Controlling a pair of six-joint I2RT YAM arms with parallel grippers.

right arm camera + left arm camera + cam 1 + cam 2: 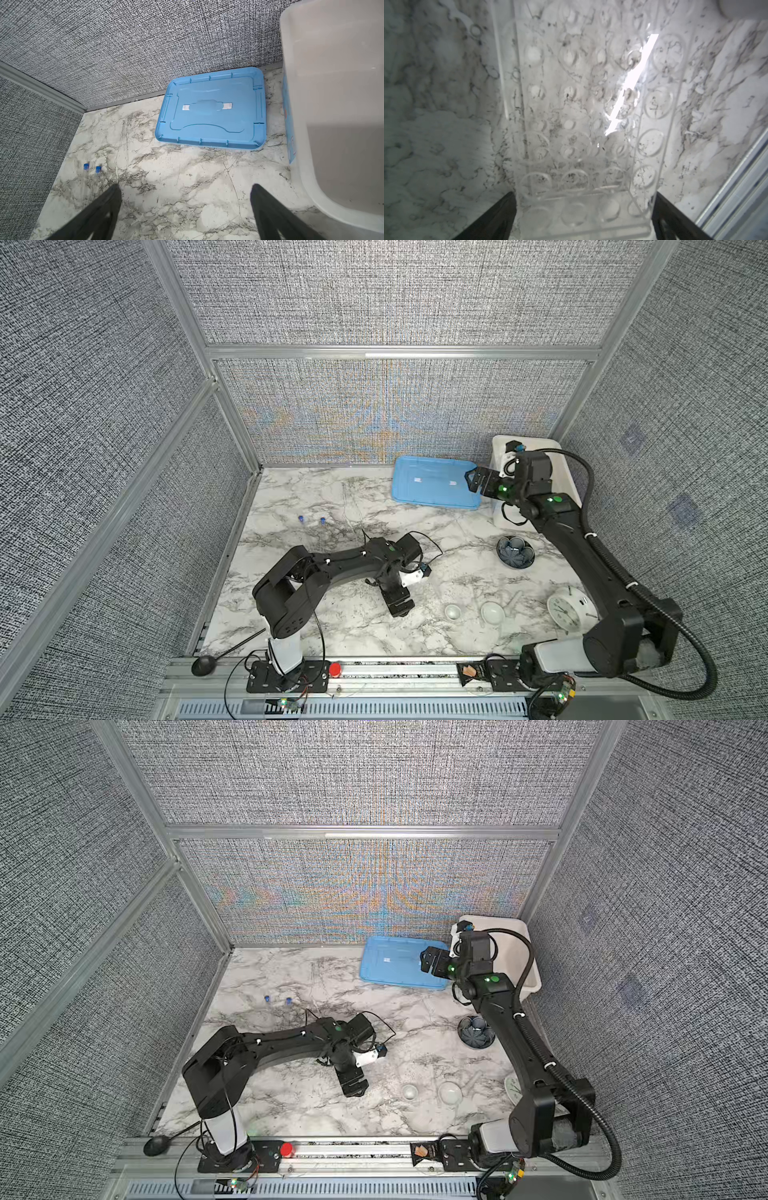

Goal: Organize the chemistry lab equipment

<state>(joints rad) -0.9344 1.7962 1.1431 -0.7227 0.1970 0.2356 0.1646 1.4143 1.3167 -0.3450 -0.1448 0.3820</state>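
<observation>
Two slim clear tubes with blue caps (300, 517) (322, 521) lie side by side at the table's left rear, also in the right wrist view (86, 166). Two small white bowls (453, 612) (493, 612) and a short white pestle (515, 600) sit at the front right. My left gripper (401, 608) points down at the front middle. In the left wrist view it (584, 194) is open, its fingers (500, 214) flanking the end of a clear holed tube rack (581, 104) lying on the table. My right gripper (471, 481) hangs open and empty over the blue lid's right edge.
A blue lid (432, 489) lies at the back, and a white bin (563, 477) stands in the back right corner. A dark flower-shaped bowl (515, 551) and a round white alarm clock (565, 610) sit on the right. Grey walls enclose three sides.
</observation>
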